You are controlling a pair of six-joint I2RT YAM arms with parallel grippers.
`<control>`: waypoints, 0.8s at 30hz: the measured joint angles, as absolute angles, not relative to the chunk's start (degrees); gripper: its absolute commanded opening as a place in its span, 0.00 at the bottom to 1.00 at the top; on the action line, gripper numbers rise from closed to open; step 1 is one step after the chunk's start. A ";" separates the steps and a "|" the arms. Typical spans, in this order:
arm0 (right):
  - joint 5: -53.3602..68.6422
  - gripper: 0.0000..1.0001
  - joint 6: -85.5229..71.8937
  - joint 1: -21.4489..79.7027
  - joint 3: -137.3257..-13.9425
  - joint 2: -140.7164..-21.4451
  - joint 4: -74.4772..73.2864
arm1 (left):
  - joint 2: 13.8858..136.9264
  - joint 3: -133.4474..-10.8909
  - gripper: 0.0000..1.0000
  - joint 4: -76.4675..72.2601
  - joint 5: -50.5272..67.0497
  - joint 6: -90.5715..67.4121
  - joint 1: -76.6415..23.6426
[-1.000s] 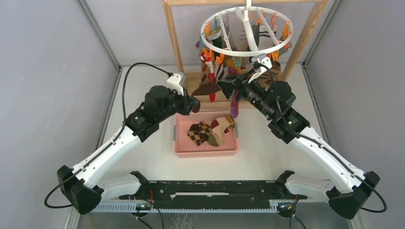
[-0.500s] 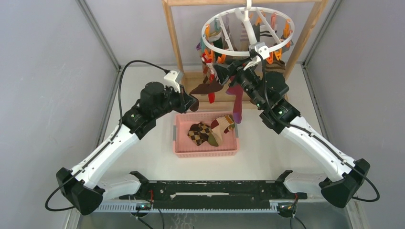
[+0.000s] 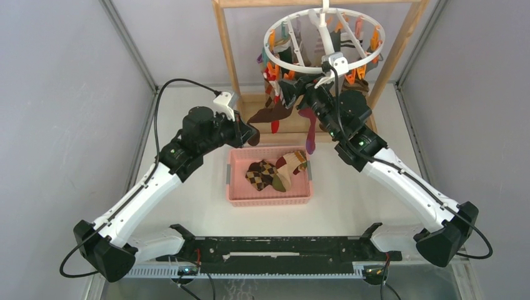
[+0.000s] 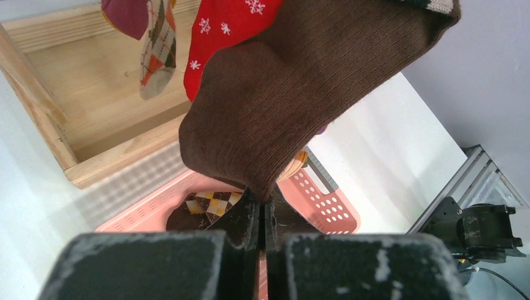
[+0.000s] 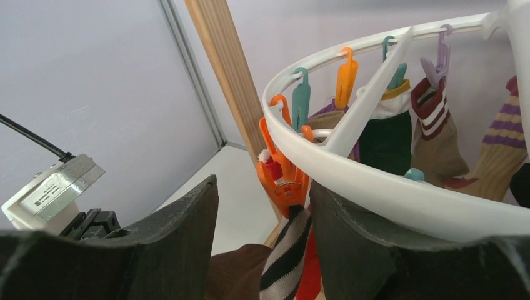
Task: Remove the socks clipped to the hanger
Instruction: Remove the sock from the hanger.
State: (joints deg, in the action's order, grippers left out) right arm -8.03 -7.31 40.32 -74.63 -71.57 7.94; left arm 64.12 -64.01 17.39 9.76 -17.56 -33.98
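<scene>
Okay, nearest: pink basket (image 3: 269, 201) on the table, holding two loose socks, an argyle sock (image 3: 261, 175) and a red-and-tan sock (image 3: 292, 161), lying flat and touching.

Just past the basket's far left corner, and above it, is the left gripper (image 3: 252, 134). The left wrist view shows this gripper (image 4: 262, 209) with jaws pressed together, pinching the toe end of a brown sock (image 4: 294, 94). The sock is ribbed, dark brown, with a black-and-white striped leg at the top. Its long axis slants: toe low at the gripper over the basket's far rim (image 4: 325, 200), cuff up and away toward the hanger. It looks pulled fairly taut.

Behind the basket a red snowflake sock (image 4: 225, 31) and a small argyle-patterned sock (image 4: 156, 56) hang toes down over the wooden frame (image 4: 94, 125) base.

Farther back and higher than the basket is the hanger (image 3: 322, 31): a white ring lying about level, curved cross bars, centre post upright, orange and teal clips around the rim. Mixed socks hang from it, long axes vertical.

The right gripper (image 3: 289, 87) is up at the ring's near-left rim. In its wrist view the right gripper (image 5: 262, 187) has jaws spread, one finger on each side of an orange clip (image 5: 284, 181) with a gap on both sides. That clip holds the brown sock's black-and-white striped leg (image 5: 284, 250) under the hanger rim (image 5: 387, 187).
</scene>
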 measured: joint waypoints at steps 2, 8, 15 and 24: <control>-8.47 0.63 -7.14 40.34 -74.76 -71.75 7.99 | 64.12 -64.01 0.02 17.41 9.82 -17.56 -33.95; -8.93 0.63 -6.72 40.53 -75.50 -73.65 8.03 | 64.12 -64.01 0.02 17.87 9.89 -17.54 -33.93; -9.15 0.60 -6.70 40.60 -75.55 -75.35 8.51 | 64.12 -64.01 0.02 18.26 9.93 -17.54 -33.93; -12.03 0.51 -6.59 40.69 -75.55 -76.01 9.72 | 64.12 -64.01 0.01 18.63 10.96 -17.54 -33.93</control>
State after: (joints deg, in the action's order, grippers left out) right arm -12.03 -6.59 40.69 -75.55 -76.01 9.72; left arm 64.12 -64.01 18.63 10.96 -17.54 -33.93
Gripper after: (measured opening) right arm 0.552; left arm 0.019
